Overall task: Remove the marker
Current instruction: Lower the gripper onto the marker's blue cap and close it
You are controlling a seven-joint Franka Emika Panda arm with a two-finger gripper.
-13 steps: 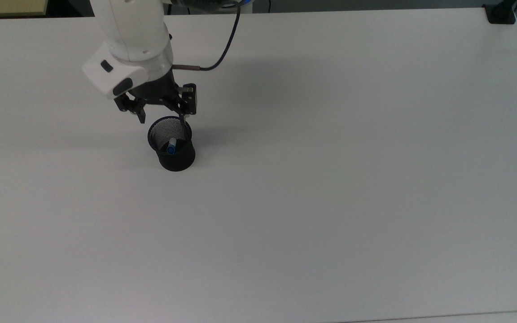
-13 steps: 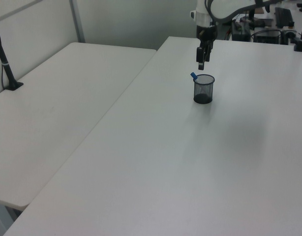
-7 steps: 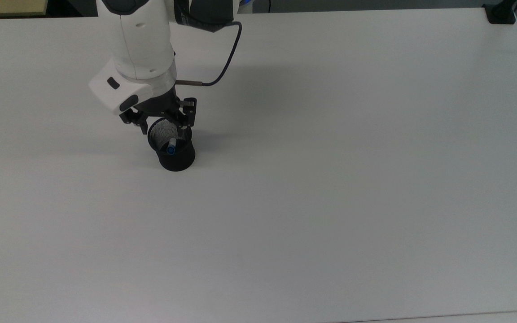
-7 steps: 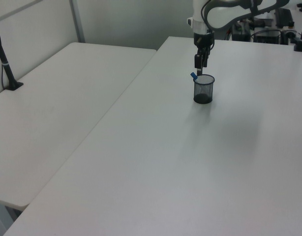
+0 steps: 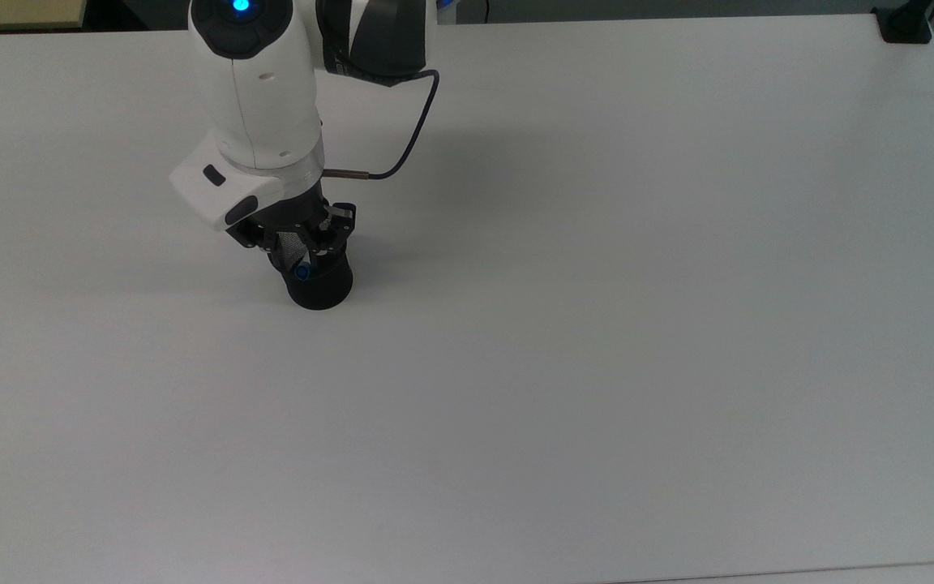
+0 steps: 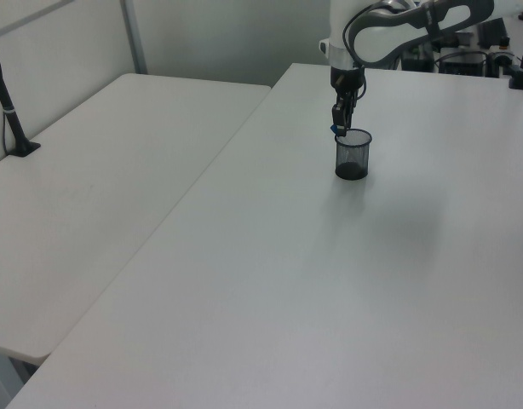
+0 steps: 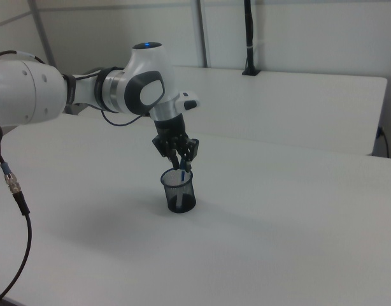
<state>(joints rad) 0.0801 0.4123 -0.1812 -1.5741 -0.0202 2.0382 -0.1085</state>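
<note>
The marker (image 5: 302,273) stands tilted in a black mesh cup (image 5: 323,288) on the white table, and its blue cap pokes above the rim at the top view's lower side of the cup. My gripper (image 5: 302,253) is low over the cup mouth, right at the blue cap, and covers most of the opening. In the right view the gripper (image 7: 181,164) points down into the cup (image 7: 179,194), with the marker (image 7: 183,173) just below its tips. In the left view the gripper (image 6: 338,126) meets the cup's (image 6: 353,158) left rim.
The cup stands on a wide white table (image 5: 597,365). A black clamp (image 5: 903,24) sits at that table's far right corner in the top view. A second white table (image 6: 91,196) adjoins on the left view's left. A black cable (image 5: 410,138) loops off the wrist.
The arm has come down and forward over the last second, bringing the gripper from above and behind the cup onto its mouth at the marker's cap. The cup and marker have stayed in place.
</note>
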